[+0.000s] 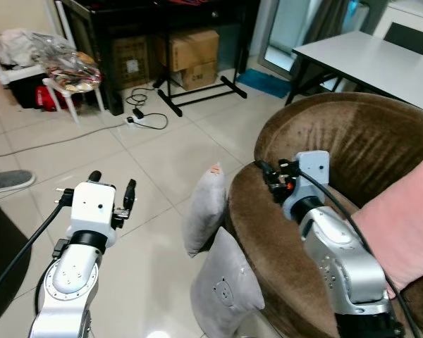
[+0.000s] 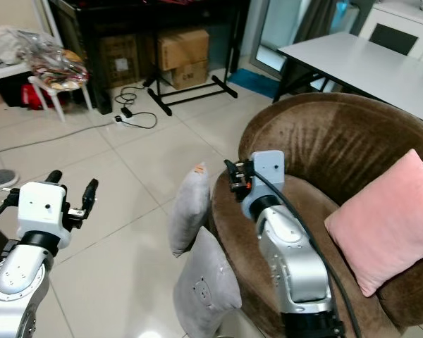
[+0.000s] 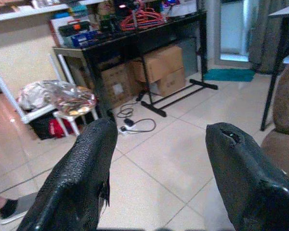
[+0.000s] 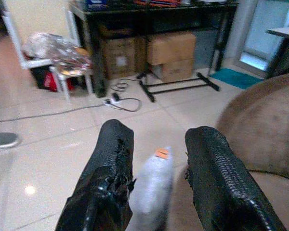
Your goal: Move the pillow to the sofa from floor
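Leaning upright against the brown sofa [image 1: 352, 141], on the tiled floor [image 1: 148, 162]: grey pillow [image 1: 203, 211], second grey pillow [image 1: 225, 292] just in front of it. Resting on the sofa seat: pink cushion [image 2: 391, 218]. Hovering over the sofa's front rim, just to the right of the grey pillow: right pincer [image 4: 156, 183], fingers apart. Raised over bare floor, well apart from the pillows: left pincer [image 3: 159, 178], fingers spread wide. Stored under the black worktop [image 3: 149, 36]: cardboard boxes [image 3: 156, 67]. Seen from the right wrist: orange tag [image 4: 161, 153] on the pillow's top.
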### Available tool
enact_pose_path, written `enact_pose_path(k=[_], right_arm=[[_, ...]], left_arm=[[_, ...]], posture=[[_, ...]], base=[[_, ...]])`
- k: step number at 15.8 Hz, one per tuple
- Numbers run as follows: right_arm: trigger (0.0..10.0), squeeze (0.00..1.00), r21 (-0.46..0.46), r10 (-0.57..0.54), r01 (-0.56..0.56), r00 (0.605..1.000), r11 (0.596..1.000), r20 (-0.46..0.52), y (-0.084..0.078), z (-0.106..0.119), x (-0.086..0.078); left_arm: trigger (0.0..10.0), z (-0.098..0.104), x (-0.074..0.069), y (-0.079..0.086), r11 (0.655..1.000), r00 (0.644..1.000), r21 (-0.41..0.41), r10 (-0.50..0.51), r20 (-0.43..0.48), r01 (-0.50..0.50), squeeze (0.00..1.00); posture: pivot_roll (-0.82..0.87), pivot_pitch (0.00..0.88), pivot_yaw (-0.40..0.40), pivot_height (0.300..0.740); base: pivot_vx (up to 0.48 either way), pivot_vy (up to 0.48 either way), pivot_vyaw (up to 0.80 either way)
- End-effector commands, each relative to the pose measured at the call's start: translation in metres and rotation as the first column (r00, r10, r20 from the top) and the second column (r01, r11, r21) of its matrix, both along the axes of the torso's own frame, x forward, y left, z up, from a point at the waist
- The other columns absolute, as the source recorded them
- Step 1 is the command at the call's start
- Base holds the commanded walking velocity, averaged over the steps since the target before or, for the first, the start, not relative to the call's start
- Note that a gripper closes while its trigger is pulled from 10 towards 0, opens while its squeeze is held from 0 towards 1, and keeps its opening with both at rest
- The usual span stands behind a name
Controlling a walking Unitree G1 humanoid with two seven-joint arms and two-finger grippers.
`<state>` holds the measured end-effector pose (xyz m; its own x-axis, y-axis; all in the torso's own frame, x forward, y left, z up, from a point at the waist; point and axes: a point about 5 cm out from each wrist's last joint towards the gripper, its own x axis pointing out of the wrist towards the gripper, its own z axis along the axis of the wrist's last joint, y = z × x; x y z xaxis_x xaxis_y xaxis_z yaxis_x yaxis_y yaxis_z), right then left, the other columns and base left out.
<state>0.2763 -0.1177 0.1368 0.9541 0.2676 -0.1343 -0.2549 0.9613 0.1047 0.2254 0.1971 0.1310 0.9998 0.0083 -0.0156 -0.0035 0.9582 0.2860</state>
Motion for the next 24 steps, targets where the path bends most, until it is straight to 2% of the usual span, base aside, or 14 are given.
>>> enact_pose_path(k=[1,9,11,18,21,24], right_arm=[[10.0,0.00,-0.003,-0.005,0.005,1.000,1.000,0.002,-0.0020,0.0007,-0.0021],[10.0,0.00,-0.004,0.003,-0.003,1.000,1.000,0.004,-0.0011,0.0003,-0.0026],[10.0,0.00,-0.029,0.004,-0.004,1.000,1.000,0.004,-0.0013,-0.0002,-0.0026],[10.0,0.00,-0.040,0.018,-0.018,1.000,0.999,-0.001,0.0001,-0.0020,-0.0041],[10.0,0.00,-0.075,0.036,-0.036,0.999,0.997,-0.003,0.0030,-0.0028,-0.0046],[10.0,0.00,-0.036,-0.008,0.007,1.000,0.999,-0.019,-0.0004,-0.0047,-0.0033]], left_arm=[[10.0,-0.0020,-0.0007,0.0006,1.000,1.000,0.005,0.006,-0.010,-0.006,0.00],[10.0,-0.0018,0.0003,0.0016,1.000,1.000,0.008,0.024,-0.011,-0.024,0.00],[10.0,-0.0015,0.0003,0.0016,1.000,1.000,0.007,0.023,-0.009,-0.022,0.00],[10.0,0.0020,-0.0001,0.0017,1.000,1.000,-0.016,0.001,0.006,-0.001,0.00],[10.0,0.0023,-0.0009,0.0024,1.000,1.000,-0.021,-0.004,0.006,0.004,0.00],[10.0,0.0028,-0.0005,0.0056,1.000,1.000,-0.013,0.000,0.005,0.000,0.00]], posture=[[-0.06,0.000,-0.070,0.685],[-0.06,0.000,-0.069,0.605],[-0.06,0.000,-0.067,0.590],[-0.06,0.000,-0.063,0.590],[-0.05,0.000,-0.061,0.590],[-0.05,0.000,-0.063,0.590]], base=[[0.000,0.000,0.00],[0.000,0.000,0.00],[0.000,0.000,0.00],[0.000,0.000,0.00],[0.326,0.000,0.53],[0.373,0.000,0.26]])
